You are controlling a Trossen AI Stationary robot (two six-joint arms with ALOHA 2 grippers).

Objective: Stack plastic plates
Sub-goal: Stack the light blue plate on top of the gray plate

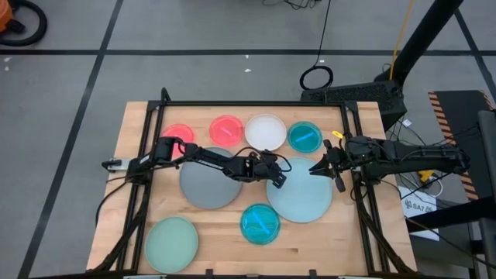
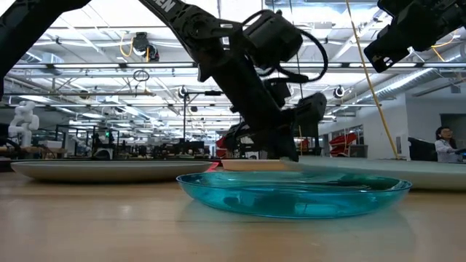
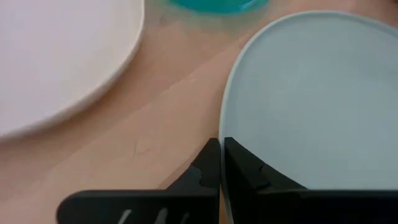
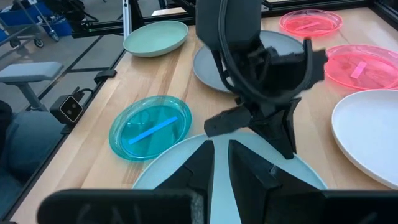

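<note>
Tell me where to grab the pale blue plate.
Take the pale blue plate by its thin raised rim, one finger above and one below, since it lies flat on the table. The left gripper sits at its left edge, the right gripper hovers empty well above the table.

Light: you get bright, even overhead light on the pale wooden table (image 1: 225, 225).
Source: the low view shows you rows of ceiling lamps (image 2: 109, 69).
Shadows: soft and short beneath the arms.
Glare: faint sheen on the round translucent teal plastic plate (image 2: 291, 193).
Focus: your left wrist view is soft on the round pale blue plastic plate (image 3: 323, 93).
</note>
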